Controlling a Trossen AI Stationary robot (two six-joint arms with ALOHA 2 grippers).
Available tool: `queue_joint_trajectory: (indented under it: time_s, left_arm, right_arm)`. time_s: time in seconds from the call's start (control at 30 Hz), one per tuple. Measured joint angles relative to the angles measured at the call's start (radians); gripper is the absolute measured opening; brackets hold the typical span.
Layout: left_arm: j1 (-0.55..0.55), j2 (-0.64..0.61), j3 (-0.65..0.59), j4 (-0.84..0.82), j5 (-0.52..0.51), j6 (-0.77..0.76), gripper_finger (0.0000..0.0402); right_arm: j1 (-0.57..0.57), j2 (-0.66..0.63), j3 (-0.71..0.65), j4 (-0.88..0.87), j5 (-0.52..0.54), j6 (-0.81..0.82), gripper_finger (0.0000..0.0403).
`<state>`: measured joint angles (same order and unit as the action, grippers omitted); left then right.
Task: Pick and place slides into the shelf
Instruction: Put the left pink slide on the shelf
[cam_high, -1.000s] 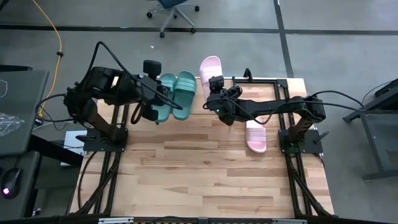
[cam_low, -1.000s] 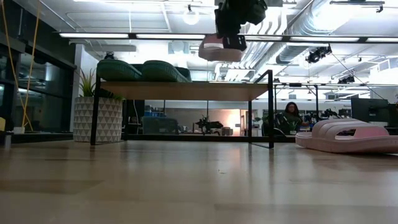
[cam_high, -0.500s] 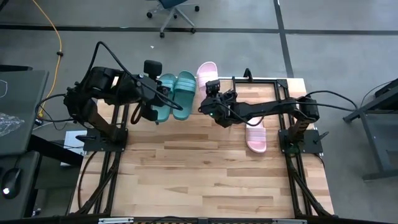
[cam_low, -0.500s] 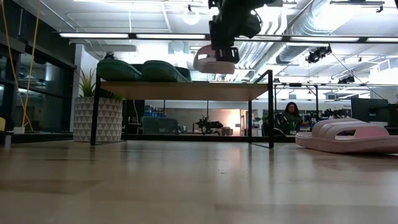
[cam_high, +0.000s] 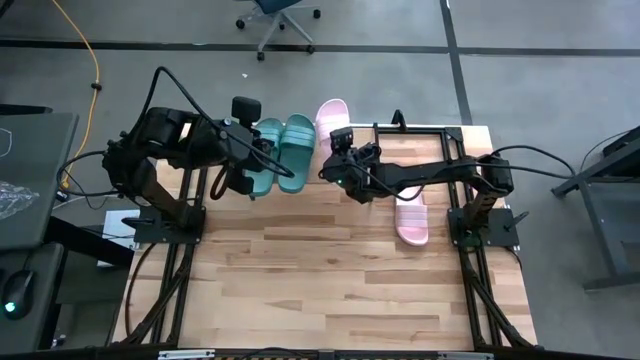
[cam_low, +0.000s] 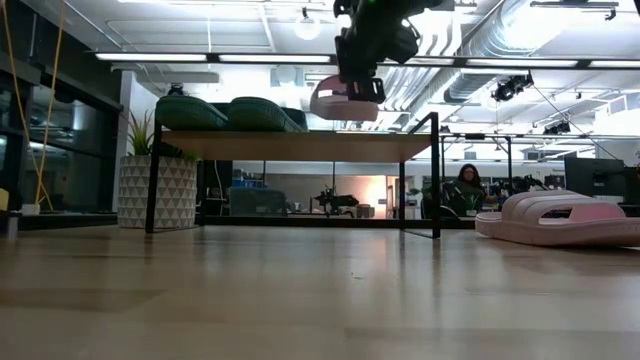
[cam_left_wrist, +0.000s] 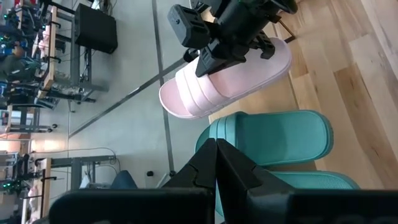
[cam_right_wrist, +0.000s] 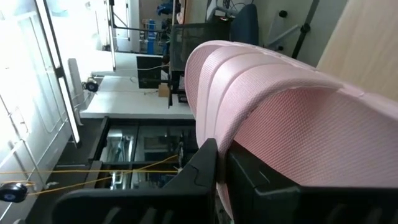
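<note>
The right claw (cam_high: 343, 160), clamped on a pink sandal (cam_high: 331, 115), holds it above the shelf (cam_low: 290, 144) for placing at 3 o'clock of the green pair (cam_high: 283, 145); the left claw (cam_left_wrist: 216, 149) waits, fingers together.

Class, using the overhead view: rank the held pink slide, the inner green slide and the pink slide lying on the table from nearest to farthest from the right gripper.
1. Held pink slide, in the right gripper, above the shelf.
2. Inner green slide, on the shelf toward the left arm.
3. Pink slide on the table, under the right arm.

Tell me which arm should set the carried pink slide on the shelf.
Right. The right gripper holds the pink slide above the shelf, beside the green slides. The left gripper grips nothing.
</note>
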<state>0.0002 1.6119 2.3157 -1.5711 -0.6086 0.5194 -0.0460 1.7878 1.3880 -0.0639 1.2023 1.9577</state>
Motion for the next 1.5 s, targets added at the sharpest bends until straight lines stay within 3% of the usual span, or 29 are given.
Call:
queue_joint_trajectory:
  time_s: [0.47, 1.27, 1.5]
  left_arm:
    - [0.0, 0.0, 0.0, 0.0, 0.0, 0.018, 0.0001]
    - [0.0, 0.0, 0.0, 0.0, 0.0, 0.027, 0.0001]
    - [0.0, 0.0, 0.0, 0.0, 0.0, 0.032, 0.0001]
  right_arm:
    - [0.002, 0.0, 0.0, 0.0, -0.018, 0.027, 0.0076]
    - [0.02, -0.002, 0.0, -0.107, -0.026, 0.141, 0.008]
    - [0.019, -0.023, -0.001, -0.252, -0.065, 0.329, 0.008]
